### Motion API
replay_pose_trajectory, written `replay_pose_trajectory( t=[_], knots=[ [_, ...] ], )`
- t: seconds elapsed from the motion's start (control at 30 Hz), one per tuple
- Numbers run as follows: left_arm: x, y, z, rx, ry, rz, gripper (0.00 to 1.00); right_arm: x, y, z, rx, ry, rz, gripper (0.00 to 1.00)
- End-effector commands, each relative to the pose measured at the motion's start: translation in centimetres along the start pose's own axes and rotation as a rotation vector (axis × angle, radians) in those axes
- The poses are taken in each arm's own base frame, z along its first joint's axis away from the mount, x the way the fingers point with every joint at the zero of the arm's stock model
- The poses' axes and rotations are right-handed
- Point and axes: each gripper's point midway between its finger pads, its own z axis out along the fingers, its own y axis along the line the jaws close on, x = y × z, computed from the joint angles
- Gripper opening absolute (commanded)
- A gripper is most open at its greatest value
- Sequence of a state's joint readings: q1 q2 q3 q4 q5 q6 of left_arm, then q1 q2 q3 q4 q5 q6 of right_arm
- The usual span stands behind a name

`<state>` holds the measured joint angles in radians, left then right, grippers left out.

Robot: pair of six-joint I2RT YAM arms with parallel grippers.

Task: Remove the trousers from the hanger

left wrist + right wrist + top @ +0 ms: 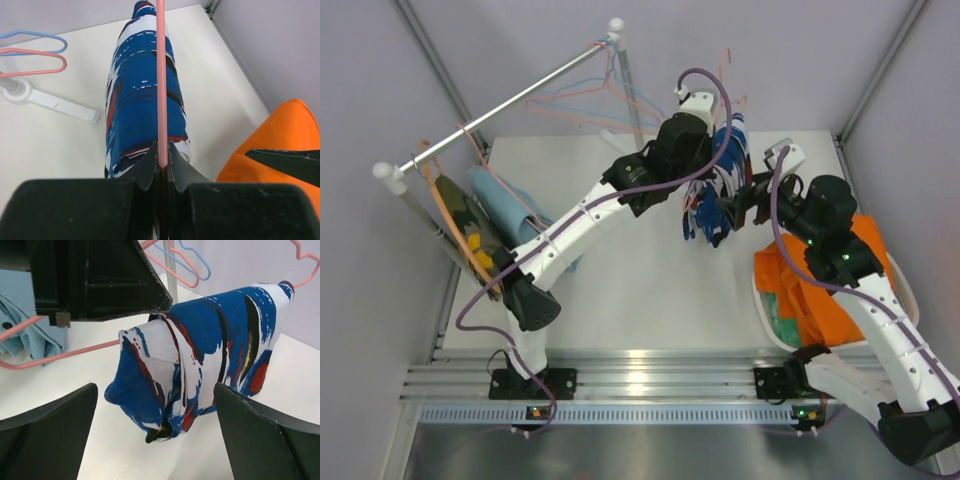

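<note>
The left claw [161, 152] is clenched tight on the thin pink hanger [161, 75]. The blue-and-white trousers [142, 90] hang folded over that hanger, up in the air above the white tabletop [60, 150].

The right claw [155, 392] is spread wide and holds nothing. It has one black finger on each side of the low end of the blue-and-white trousers.

On the right side, the orange trousers [840, 290] lie in a white basket [761, 305]. The mint green trousers [785, 312] peek out from under them.

On the left side, the light blue trousers [510, 215] and the camouflage trousers [470, 228] hang from the rack rod [500, 100]. Bare pink and blue hangers [590, 90] hang near the far end of that rod.
</note>
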<state>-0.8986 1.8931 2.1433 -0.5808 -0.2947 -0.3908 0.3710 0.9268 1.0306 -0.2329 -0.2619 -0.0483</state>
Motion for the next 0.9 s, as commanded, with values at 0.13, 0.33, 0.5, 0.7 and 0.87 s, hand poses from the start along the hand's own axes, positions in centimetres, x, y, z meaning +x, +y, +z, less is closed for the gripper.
replay_pose_trajectory(
  t=[0.13, 0.33, 0.5, 0.7, 0.87],
  knots=[
    [-11.0, -2.6, -2.8, 0.078, -0.346, -0.131, 0.00, -4.0, 0.2, 1.6, 0.024, -0.113, -0.068, 1.00],
    [-11.7, -2.4, -3.1, 0.064, -0.365, -0.142, 0.00, -2.8, -1.3, 3.0, 0.134, -0.093, -0.076, 0.99],
    [-12.4, -2.4, -4.0, 0.072, -0.377, -0.147, 0.00, -2.4, -1.7, 3.7, 0.144, -0.090, -0.086, 0.95],
    [-12.0, -2.3, -3.9, 0.067, -0.361, -0.150, 0.00, -2.7, 0.1, 5.3, 0.035, -0.120, -0.074, 0.94],
    [-12.4, -2.7, -4.5, 0.090, -0.366, -0.164, 0.00, -2.2, -0.2, 6.2, 0.047, -0.118, -0.062, 0.94]
  ],
)
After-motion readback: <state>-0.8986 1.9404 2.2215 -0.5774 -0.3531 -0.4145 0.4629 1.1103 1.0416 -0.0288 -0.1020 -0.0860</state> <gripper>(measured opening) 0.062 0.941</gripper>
